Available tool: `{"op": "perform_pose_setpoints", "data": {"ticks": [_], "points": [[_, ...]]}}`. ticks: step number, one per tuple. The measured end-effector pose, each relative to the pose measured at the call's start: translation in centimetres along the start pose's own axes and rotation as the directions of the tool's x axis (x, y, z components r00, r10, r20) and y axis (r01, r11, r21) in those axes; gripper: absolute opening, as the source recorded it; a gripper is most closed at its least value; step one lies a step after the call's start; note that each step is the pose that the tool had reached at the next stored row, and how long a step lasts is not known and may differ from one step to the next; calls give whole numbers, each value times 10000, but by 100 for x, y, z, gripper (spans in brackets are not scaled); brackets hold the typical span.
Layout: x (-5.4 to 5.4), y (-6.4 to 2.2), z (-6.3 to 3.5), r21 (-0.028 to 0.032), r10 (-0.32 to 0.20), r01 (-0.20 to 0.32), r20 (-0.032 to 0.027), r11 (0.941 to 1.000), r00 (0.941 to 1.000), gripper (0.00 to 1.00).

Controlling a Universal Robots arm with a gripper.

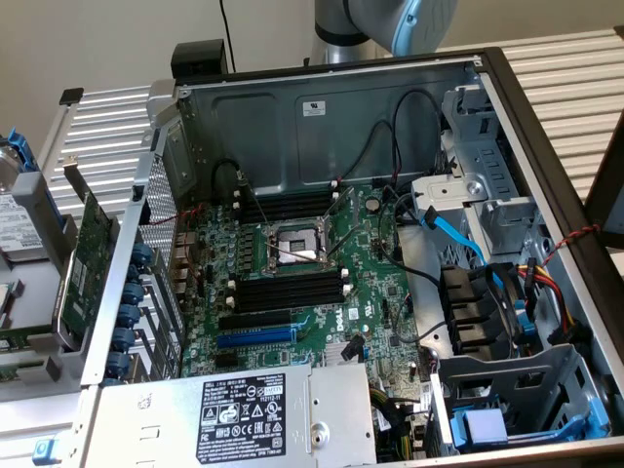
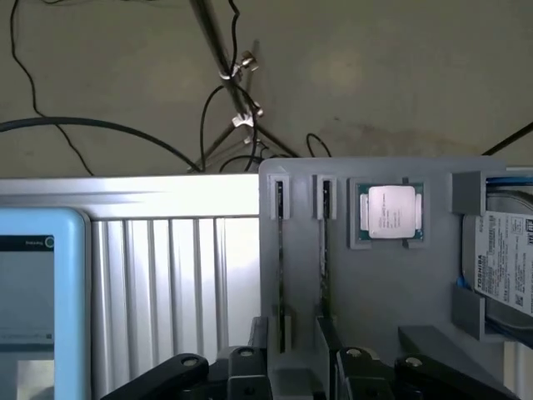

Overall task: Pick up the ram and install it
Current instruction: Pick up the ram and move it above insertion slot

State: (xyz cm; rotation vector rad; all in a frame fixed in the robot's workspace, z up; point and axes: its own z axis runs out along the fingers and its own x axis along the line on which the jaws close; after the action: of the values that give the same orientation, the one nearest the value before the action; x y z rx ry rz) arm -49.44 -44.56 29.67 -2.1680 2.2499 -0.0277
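Black gripper [image 2: 296,382] linkage is nearest, cut off by the frame edge, so can't tell how wide it stands. Just ahead, the ram [image 2: 281,258] stands edge-on in a slot of the grey holder [image 2: 383,292]. A second stick [image 2: 325,250] is in the next slot, CPU [image 2: 390,210] beside it. Sticks are too thin to make out chips. Holder sits on the ribbed metal worktop [image 2: 175,275], with cables [image 2: 100,125] on the floor [image 2: 375,75] beyond. Exterior view: open PC case [image 1: 322,117], black memory slots [image 1: 292,291].

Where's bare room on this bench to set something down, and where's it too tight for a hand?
Bare ribbed table lies beyond the case wall at the exterior view's right, and in the wrist view between the blue-framed screen and grey parts tray. Crowded: cables by the motherboard.
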Motion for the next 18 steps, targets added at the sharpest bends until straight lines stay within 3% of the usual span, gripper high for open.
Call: {"op": "perform_pose_setpoints", "data": {"ticks": [8, 18], "points": [[14, -114, 141, -52, -11, 11, 9, 10000, 10000, 36], [16, -123, 323, -110, -60, 60, 9, 9999, 10000, 36]]}}
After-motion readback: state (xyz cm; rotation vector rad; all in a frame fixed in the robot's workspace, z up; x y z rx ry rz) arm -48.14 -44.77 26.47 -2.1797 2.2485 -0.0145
